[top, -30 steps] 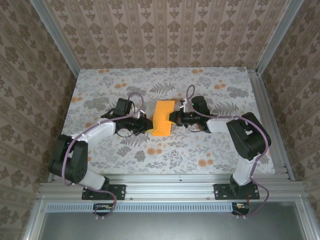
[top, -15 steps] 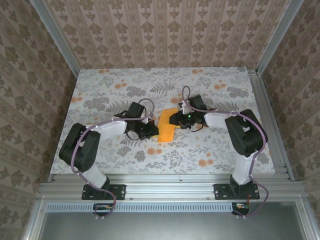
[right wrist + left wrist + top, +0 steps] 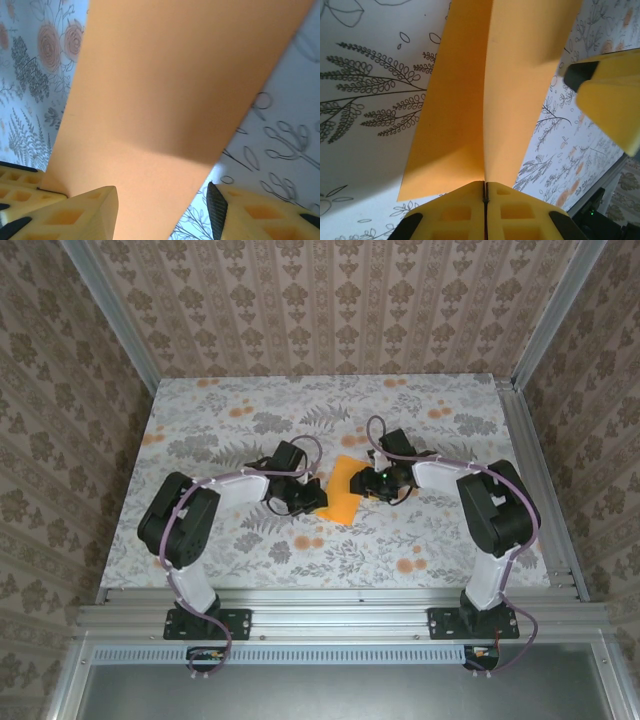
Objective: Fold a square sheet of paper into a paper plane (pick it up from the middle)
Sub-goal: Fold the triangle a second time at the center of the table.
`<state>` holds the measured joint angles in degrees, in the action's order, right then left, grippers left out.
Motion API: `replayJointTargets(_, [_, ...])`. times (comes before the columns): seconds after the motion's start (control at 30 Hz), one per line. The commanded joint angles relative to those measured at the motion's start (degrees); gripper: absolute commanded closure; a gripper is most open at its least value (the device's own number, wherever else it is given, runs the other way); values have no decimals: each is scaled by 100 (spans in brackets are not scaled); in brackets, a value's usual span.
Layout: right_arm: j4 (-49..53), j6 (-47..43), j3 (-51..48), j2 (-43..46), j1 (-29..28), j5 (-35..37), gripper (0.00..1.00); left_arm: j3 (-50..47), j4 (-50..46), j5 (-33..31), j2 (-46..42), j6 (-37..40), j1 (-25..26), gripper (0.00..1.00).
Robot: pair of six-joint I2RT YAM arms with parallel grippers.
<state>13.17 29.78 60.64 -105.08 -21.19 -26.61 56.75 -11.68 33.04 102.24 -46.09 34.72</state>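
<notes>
Jaws: L gripper [image 3: 485, 186] pressed together, pinching the crease end of the square sheet of paper [image 3: 485, 85]; R gripper [image 3: 162, 200] spread, with the sheet passing between its fingers [image 3: 90, 205] but not clamped. Sheet is a folded orange strip at mid table [image 3: 200, 410], btwn the 2 grippers, long axis roughly far-to-near, prob. partly lifted off the surface, though that's hard to tell from above. L arm alone has hold, so next move likely turns on R closing on the edge opposite L's pinch.

table [image 3: 200, 430]: floral cloth, grey leaves | walls [image 3: 330, 300]: patterned wallpaper | frame [image 3: 340, 605]: aluminium rails
</notes>
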Motion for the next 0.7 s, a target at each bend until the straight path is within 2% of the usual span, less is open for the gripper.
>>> replayJointTargets(0.0, [217, -73, -63, 320, 77, 382, 45, 148, -13, -171, -1, -211, 82, 92])
replayJointTargets(0.3, [-64, 94, -26, -12, 103, 165, 47, 381, -49, -343, 129, -429, 380, 91])
replayJointTargets(0.67, [-28, 11, 40, -342, 194, 252, 59, 856, -58, -267, 547, -500, 615, 90])
